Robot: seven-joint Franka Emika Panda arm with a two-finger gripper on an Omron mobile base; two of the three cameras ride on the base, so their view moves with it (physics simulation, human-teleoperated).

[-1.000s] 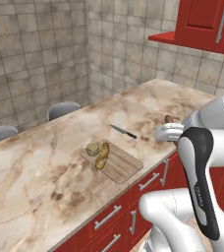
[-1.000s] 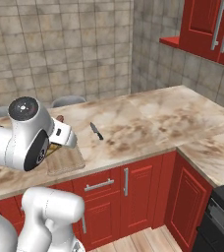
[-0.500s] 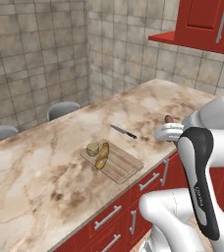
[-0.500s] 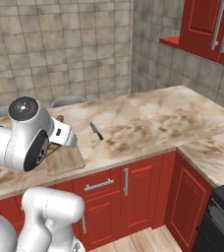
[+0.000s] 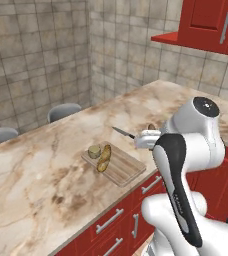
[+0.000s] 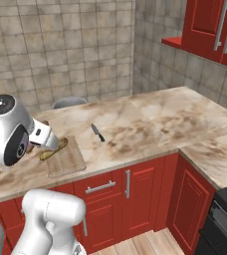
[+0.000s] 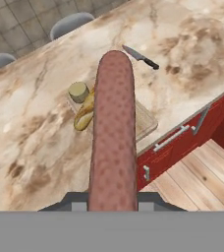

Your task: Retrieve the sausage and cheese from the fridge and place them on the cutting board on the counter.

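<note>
The claw (image 7: 113, 204) is seen nearly closed, clenched on one sausage (image 7: 114, 133), which is held lengthwise between the fingers and juts forward from the hand. In the hand view the dark red-brown sausage is carried in the air above the front edge of the tabletop (image 7: 30, 142), with the red cabinet fronts (image 7: 182, 142) and the wooden floor (image 7: 197, 182) shown below it. In the left base view a small tip of the sausage (image 5: 151, 127) is glimpsed beyond the white wrist.

One cutting board (image 5: 123, 167) is laid flat on the marbled tabletop (image 5: 41, 175), near its front edge. On the board's far end, one round olive-yellow cheese (image 5: 94, 151) is set, and one golden bread loaf (image 5: 104, 157) is placed just beside it; whether the two touch cannot be told. In the right base view the loaf (image 6: 55, 149) is partly covered by the arm, and the board (image 6: 68, 159) is seen at the counter's edge.

One black-handled knife (image 5: 123, 132) is left on the bare stone, apart from the board, and is also seen in the right base view (image 6: 97, 133) and in the hand view (image 7: 141, 57). Two grey rounded stool tops (image 5: 63, 111) are visible behind the far side of the tabletop.
</note>
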